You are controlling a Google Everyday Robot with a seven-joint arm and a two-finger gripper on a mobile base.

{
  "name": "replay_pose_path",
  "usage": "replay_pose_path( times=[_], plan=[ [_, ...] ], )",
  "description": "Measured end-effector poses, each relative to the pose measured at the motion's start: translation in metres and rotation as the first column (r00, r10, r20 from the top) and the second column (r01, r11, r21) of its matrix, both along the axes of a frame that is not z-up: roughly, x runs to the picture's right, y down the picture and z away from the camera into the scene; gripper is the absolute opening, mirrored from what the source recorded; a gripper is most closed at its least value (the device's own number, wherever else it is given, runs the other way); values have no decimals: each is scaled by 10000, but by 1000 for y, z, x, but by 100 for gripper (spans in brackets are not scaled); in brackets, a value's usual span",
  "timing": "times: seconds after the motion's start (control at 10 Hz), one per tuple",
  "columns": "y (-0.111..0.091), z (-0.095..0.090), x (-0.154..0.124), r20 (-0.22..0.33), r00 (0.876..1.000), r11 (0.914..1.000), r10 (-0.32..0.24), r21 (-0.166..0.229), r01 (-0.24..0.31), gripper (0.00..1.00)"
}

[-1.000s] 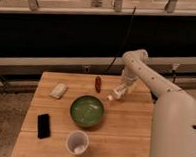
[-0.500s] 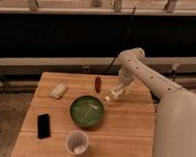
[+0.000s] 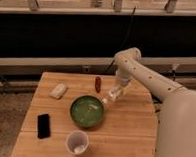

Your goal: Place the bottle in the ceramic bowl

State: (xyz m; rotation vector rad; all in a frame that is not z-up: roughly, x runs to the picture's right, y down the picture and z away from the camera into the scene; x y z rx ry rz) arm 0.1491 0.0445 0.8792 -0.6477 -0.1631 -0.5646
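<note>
Bottle (image 3: 109, 97) gripped in hand (image 3: 115, 92), tilted, just beside ceramic bowl (image 3: 75, 116) rim.

The arm (image 3: 141, 75) has swung a little toward the left of the frame over the last second, with its elbow now nearer the top centre. The gripper (image 3: 116, 92), closed on the bottle (image 3: 111, 97), has drifted left and slightly higher, just right of centre. The bottle's lower end now hangs closer to the upper-right rim of the bowl (image 3: 75, 105).
</note>
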Motion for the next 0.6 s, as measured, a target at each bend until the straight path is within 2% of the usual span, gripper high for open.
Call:
replay_pose_path(
  times=[0.2,0.5,0.6],
  plan=[
    [12,-15,-23,194,9990,9992,-400,-27,400,1],
    [17,-24,-41,446,9952,9962,-866,-14,868,1],
    [22,-28,-57,590,9929,9946,-1033,-45,1038,1]
  ],
)
